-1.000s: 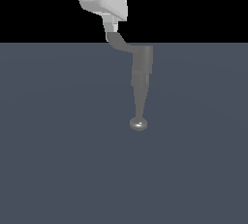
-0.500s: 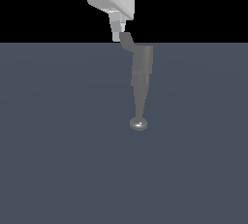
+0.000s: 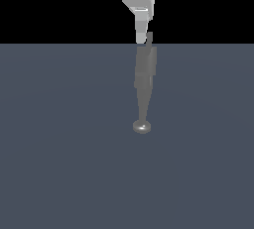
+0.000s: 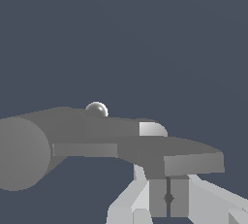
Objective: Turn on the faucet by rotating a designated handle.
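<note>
Standing on the bench: the faucet (image 3: 145, 74), upright grey body, with its spout running down to a shiny round knob (image 3: 142, 127).
Handle (image 4: 174, 152): flat grey lever at the top of the faucet body, seen almost edge-on in the exterior view.
Gripper (image 3: 142, 38): white, just above the faucet top, beside the handle.
Jaws: I cannot tell if they are apart or together.
Bench (image 3: 59, 148): plain dark grey-blue surface.

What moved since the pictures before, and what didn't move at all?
The gripper slid toward the exterior view's right, pushing the handle. The handle used to stick out to the left; now it lines up almost over the faucet. The faucet's body, spout and round knob stayed put.
</note>
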Motion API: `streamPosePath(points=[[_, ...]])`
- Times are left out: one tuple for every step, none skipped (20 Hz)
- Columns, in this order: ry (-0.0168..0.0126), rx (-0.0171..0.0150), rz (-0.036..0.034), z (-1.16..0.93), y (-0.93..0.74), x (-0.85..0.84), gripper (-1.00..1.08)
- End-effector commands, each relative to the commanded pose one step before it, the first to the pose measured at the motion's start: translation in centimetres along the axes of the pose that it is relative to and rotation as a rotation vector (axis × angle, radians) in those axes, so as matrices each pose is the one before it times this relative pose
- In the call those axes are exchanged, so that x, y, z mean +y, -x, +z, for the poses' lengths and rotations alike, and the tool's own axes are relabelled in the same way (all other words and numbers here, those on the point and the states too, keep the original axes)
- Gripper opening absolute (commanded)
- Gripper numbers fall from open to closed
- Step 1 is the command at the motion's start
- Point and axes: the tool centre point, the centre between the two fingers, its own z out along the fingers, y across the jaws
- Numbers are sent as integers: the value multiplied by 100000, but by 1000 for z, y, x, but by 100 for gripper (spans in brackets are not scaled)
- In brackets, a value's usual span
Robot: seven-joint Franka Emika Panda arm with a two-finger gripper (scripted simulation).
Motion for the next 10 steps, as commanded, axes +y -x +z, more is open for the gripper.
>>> streamPosePath(points=[[472,14,2122,184,-2533,40,-100],[0,0,0,-8,-592,28,-100],[95,28,67,34,-613,-4,-100],[54,17,39,16,-605,7,-100],[0,0,0,-8,-593,22,-100],[91,34,69,33,-526,-15,-100],[0,0,0,0,0,0,-100],[-786,-11,-3068,-250,1977,-72,-100],[32,5,134,12,-331,-268,-100],[28,4,116,11,-322,-265,-100]])
